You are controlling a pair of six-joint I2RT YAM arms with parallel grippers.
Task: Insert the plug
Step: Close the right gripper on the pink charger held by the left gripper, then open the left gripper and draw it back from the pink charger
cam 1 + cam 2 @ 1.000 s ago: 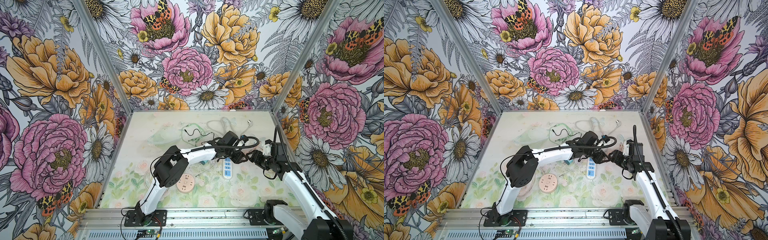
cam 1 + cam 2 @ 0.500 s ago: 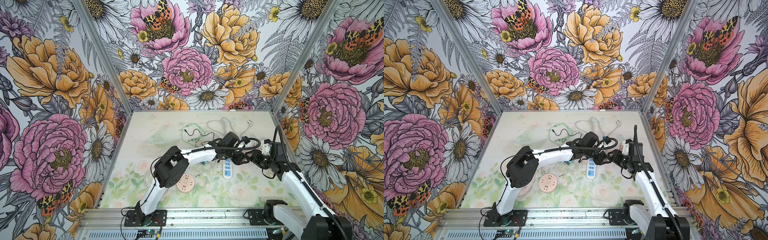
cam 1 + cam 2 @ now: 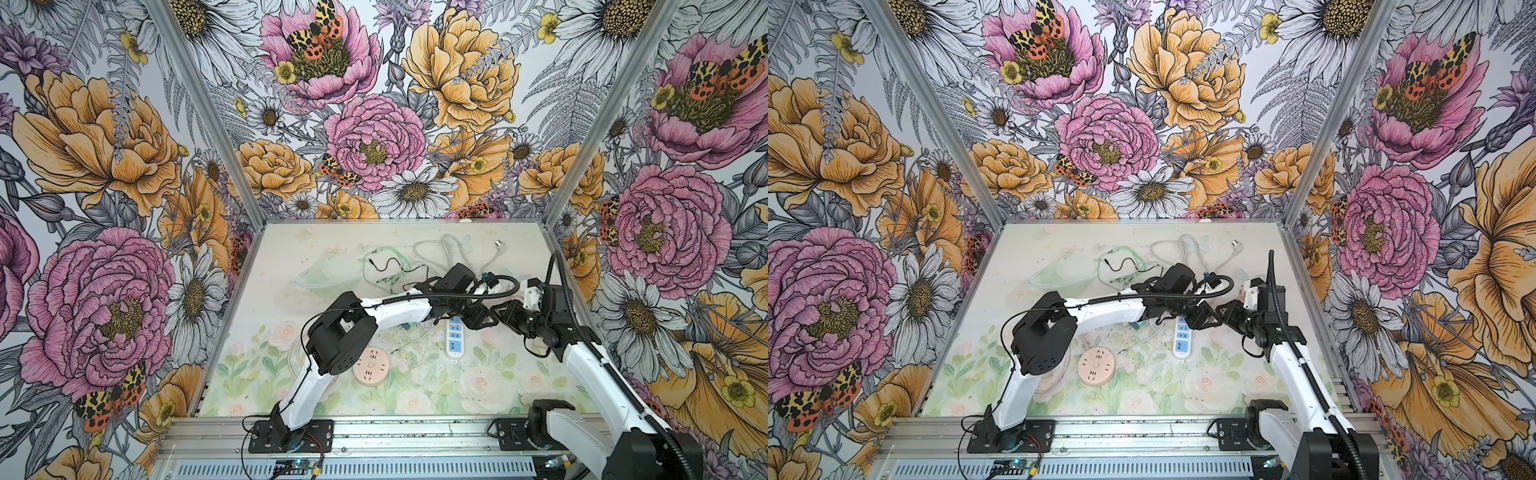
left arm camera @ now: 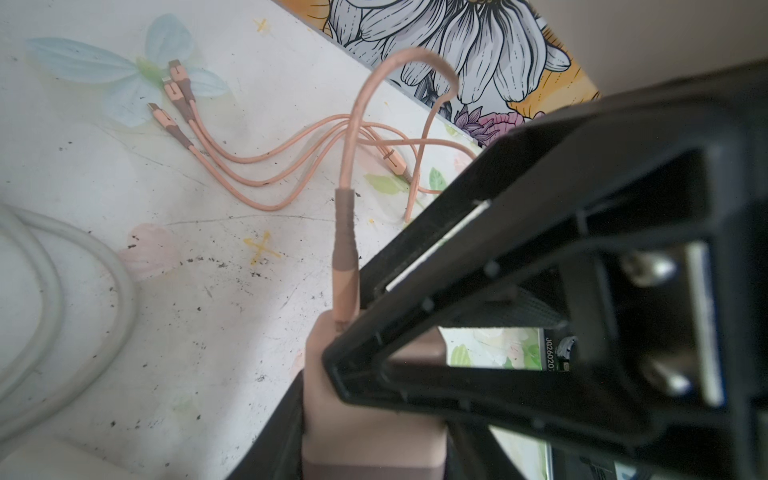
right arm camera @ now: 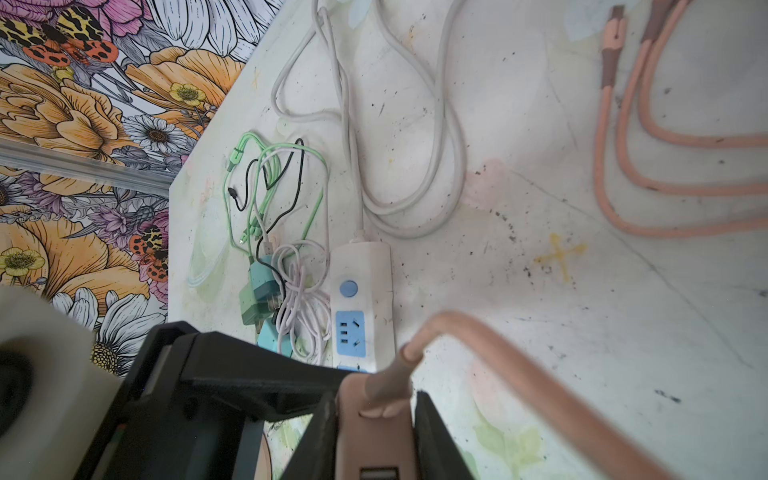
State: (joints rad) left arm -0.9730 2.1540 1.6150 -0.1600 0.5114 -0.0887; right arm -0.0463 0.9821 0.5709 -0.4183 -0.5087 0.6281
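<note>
Right wrist view: the pink block-shaped charger plug (image 5: 374,436) (pink cable (image 5: 519,374) attached) is clamped by the right gripper (image 5: 376,411) and the left gripper (image 4: 370,419), just beside the white plastic power strip with blue sockets (image 5: 365,266).

Both top views look from high above the front edge of the table (image 3: 291,257), tilted down toward the back wall (image 3: 374,124). They stand far enough off to take in the left arm (image 3: 395,316), the right arm (image 3: 590,365) and the whole tabletop, and they share nearly the entire scene, slightly shifted sideways. The left wrist camera sits very close to the plug (image 4: 374,415) and looks past it across the tabletop to a table edge. The right wrist camera, equally close, faces over the power strip (image 5: 365,291) toward a far corner. Both wrist views share the plug, the pink cable (image 4: 349,145) and a yellow cross (image 5: 559,255).
</note>
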